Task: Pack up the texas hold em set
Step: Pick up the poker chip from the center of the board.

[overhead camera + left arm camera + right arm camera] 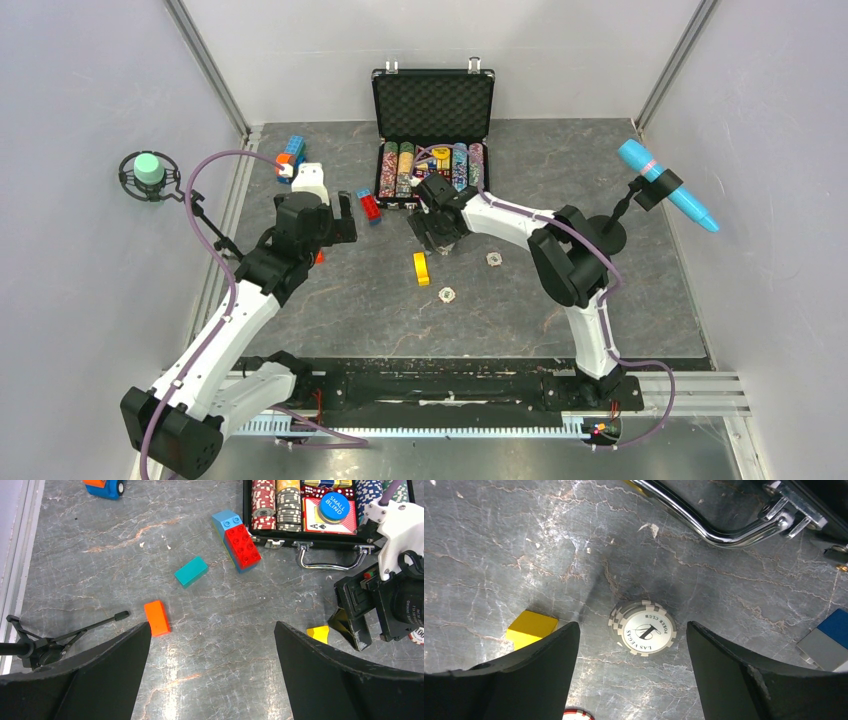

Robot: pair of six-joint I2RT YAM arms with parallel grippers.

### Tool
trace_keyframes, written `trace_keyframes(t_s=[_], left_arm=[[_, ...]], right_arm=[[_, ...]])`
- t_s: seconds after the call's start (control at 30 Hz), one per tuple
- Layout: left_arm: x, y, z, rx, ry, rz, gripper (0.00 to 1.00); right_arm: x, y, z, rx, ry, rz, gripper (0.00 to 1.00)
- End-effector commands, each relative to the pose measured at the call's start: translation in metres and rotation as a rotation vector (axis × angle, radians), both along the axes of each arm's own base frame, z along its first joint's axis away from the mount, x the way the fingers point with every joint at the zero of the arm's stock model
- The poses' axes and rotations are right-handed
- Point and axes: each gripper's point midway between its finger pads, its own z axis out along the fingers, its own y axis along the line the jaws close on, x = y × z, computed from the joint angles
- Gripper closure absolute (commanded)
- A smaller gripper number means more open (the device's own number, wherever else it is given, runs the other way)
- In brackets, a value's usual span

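chip stack (642,634) centred between right jaws, touching neither

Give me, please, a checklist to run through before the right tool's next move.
1. Chips centred under the right tool: ok.
2. Right tool open wider than the chips: ok.
3. Yellow block clear of that tool: cannot tell, it lies close beside one side.
4. Case open: ok.
5. Handle away from the right tool: ok.
6. Left tool open and holding nothing: ok.
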Motion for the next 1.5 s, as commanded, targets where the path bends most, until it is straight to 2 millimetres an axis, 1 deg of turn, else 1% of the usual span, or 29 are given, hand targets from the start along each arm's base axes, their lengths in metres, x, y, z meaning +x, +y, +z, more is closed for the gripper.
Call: trace_keyframes(t_s=[0.0, 0.23, 0.63, 0.73, 1.0, 1.3, 1.47], left_arm=[[0.005, -0.001, 0.008, 0.018, -0.04, -0.022, 0.0], [0.005, -0.002, 0.008, 0.014, -0.04, -0.028, 0.0], [0.006, -0.003, 0.007, 0.014, -0.038, -0.031, 0.0], [0.006, -0.003, 0.007, 0.014, -0.038, -0.03, 0.0], [0.006, -0.003, 0.008, 0.014, -0.039, -0.03, 0.0], [0.005, -0.002, 0.007, 0.016, -0.039, -0.03, 0.0], [0.005, -0.002, 0.007, 0.016, -0.039, -0.03, 0.0]], right_arm=[[0.006, 0.0, 0.005, -0.028, -0.023, -0.011, 0.21], [0.001, -0.006, -0.003, -0.06, -0.005, -0.011, 0.27], [-0.007, -0.009, -0.021, -0.093, 0.036, 0.004, 0.28], [-0.008, -0.01, -0.024, -0.095, 0.042, 0.0, 0.3], [-0.005, -0.008, -0.026, -0.084, 0.034, -0.021, 0.39], [-0.006, -0.01, -0.03, -0.094, 0.04, -0.023, 0.42], [-0.004, -0.018, -0.031, -0.109, 0.033, -0.045, 0.43]])
